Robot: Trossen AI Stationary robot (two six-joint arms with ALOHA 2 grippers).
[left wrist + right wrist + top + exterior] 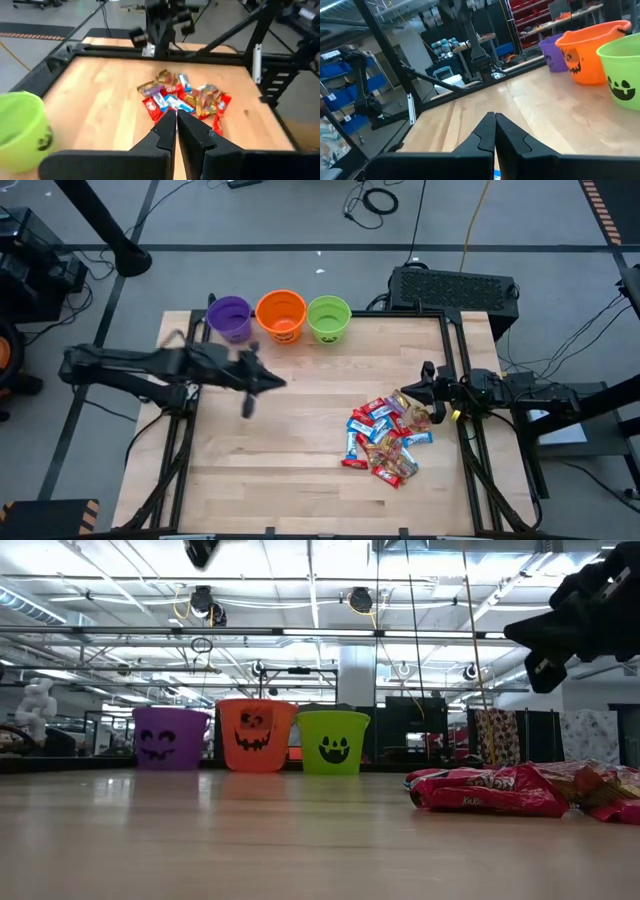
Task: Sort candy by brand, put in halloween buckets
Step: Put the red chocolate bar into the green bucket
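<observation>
Candy [388,436] on wooden table [280,430]

Three buckets stand in a row: one purple [231,317], one orange [281,315], one green [329,319].

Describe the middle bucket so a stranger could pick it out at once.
Look at the far edge of the wooden table, where three small pails stand in a row. The orange bucket is the middle one, between the purple bucket and the lime green bucket. It alone is orange, with a dark jack-o'-lantern grin.
</observation>
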